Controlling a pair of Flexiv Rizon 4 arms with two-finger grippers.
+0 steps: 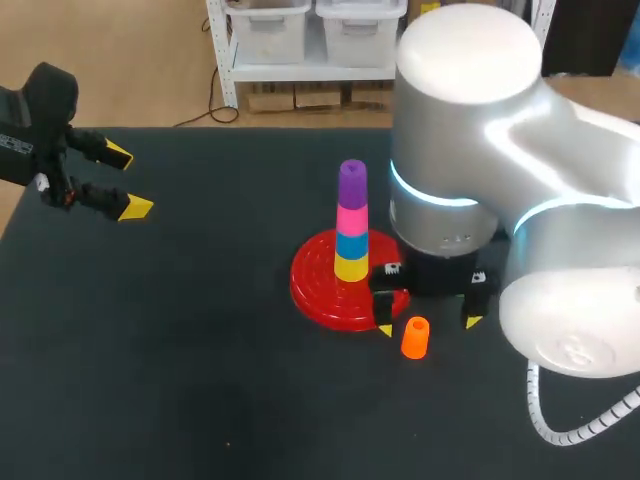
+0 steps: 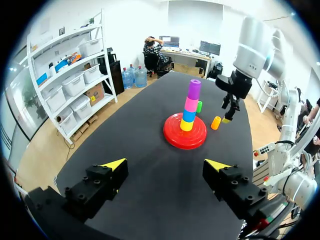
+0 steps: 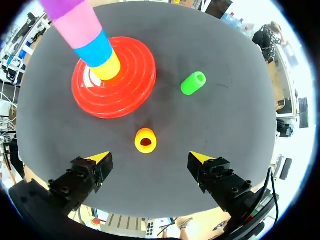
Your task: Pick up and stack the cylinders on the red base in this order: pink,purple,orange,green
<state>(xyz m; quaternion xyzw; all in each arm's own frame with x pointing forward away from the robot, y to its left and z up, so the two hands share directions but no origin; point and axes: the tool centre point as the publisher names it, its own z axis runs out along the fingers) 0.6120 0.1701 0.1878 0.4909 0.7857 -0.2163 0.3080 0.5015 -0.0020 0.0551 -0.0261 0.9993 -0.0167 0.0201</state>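
Your right gripper point(image 3: 150, 157) hangs open over the upright orange cylinder point(image 3: 145, 140), just beside the red base point(image 3: 131, 75). The purple cylinder point(image 1: 352, 183) tops the stack there. The green cylinder point(image 3: 193, 83) stands upright nearby. Your left gripper point(image 1: 127, 182) hangs open, well apart.

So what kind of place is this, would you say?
Probably a robotics lab test bench: a left arm and right arm flank a black table set with a red base of stacked cylinders and a loose orange cylinder.
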